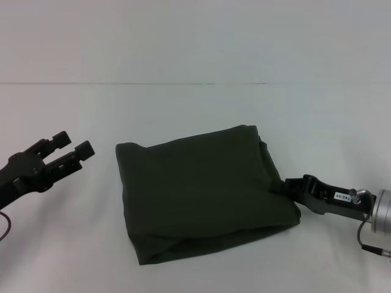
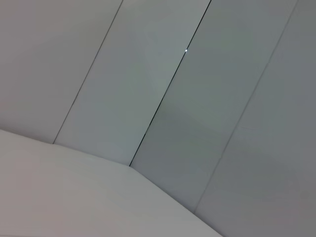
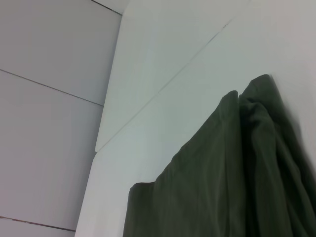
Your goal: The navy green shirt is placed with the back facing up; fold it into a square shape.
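The navy green shirt (image 1: 204, 189) lies folded into a rough square on the white table (image 1: 195, 110), with layered edges showing along its near side. My left gripper (image 1: 72, 145) hovers open to the left of the shirt, well apart from it and holding nothing. My right gripper (image 1: 283, 185) is low at the shirt's right edge, its tip against the fabric. The right wrist view shows the shirt (image 3: 222, 173) close up, its folded layers stacked against the table. The left wrist view shows no shirt.
The white table runs back to a pale wall (image 1: 195, 36). In the left wrist view, only the wall panels (image 2: 197, 98) and a strip of table surface (image 2: 59, 197) appear. Bare table surrounds the shirt on all sides.
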`<action>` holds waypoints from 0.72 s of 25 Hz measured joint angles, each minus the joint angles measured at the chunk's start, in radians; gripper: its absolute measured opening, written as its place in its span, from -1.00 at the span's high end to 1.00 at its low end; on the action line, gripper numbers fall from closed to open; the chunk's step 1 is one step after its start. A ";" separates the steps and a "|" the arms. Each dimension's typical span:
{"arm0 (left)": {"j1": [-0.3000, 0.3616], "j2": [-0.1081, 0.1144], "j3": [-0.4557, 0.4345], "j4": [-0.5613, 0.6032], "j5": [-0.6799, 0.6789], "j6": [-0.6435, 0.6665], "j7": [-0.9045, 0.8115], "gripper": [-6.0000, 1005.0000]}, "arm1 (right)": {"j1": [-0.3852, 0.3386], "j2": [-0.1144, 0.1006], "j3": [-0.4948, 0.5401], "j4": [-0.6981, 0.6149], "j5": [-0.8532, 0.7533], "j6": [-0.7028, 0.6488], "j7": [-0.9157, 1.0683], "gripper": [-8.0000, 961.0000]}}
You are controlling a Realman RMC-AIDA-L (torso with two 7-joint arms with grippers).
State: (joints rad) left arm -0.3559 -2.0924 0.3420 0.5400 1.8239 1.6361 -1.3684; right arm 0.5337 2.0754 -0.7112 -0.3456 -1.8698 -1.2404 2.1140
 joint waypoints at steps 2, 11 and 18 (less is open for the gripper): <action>0.000 -0.001 0.000 0.000 0.000 -0.005 0.000 -0.80 | -0.005 0.000 0.009 -0.001 0.000 -0.011 -0.015 0.93; 0.000 -0.004 0.000 0.000 0.000 -0.011 0.000 -0.80 | -0.027 -0.013 0.048 -0.001 0.000 -0.030 -0.057 0.86; 0.002 -0.009 0.000 -0.001 0.000 -0.012 0.000 -0.80 | -0.048 -0.019 0.192 -0.011 0.011 -0.188 -0.269 0.45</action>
State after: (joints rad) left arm -0.3540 -2.1011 0.3420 0.5387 1.8239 1.6243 -1.3684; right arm 0.4856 2.0568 -0.5188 -0.3566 -1.8591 -1.4280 1.8454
